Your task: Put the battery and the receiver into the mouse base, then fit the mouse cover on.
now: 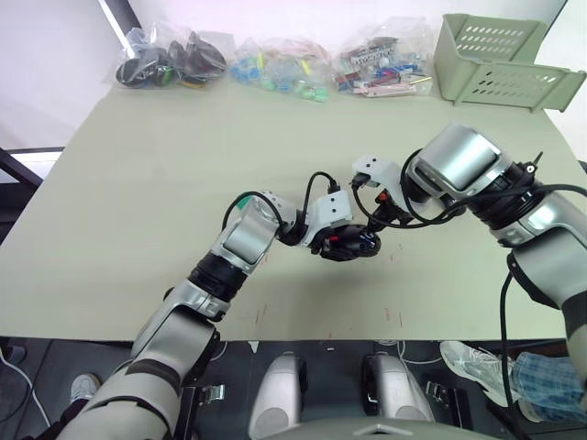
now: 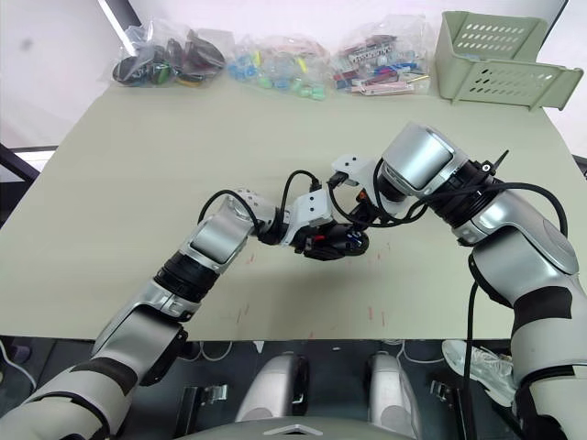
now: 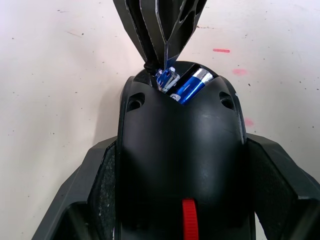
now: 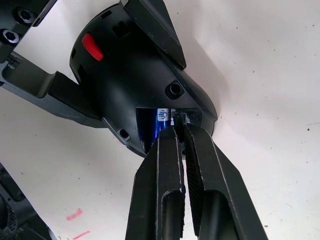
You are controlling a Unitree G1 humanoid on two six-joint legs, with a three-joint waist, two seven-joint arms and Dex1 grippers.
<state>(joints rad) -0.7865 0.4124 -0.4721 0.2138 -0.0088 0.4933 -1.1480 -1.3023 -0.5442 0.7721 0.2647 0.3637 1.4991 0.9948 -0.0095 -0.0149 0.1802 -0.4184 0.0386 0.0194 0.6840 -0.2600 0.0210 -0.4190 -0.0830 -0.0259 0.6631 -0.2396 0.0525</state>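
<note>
The left gripper squeezes the mouse base from both sides, just above the table. The blue battery already sits inside the base's open slot. The right gripper is pinched closed on a tiny silvery piece, right beside the battery, at the edge of that slot.

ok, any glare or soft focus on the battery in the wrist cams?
Left wrist view: the battery shows a bright highlight on its silvery end, and the mouse base up close is soft and dark. Right wrist view: the battery sits in shadow inside the base, and the right pincer looks sharp at its tips.
</note>
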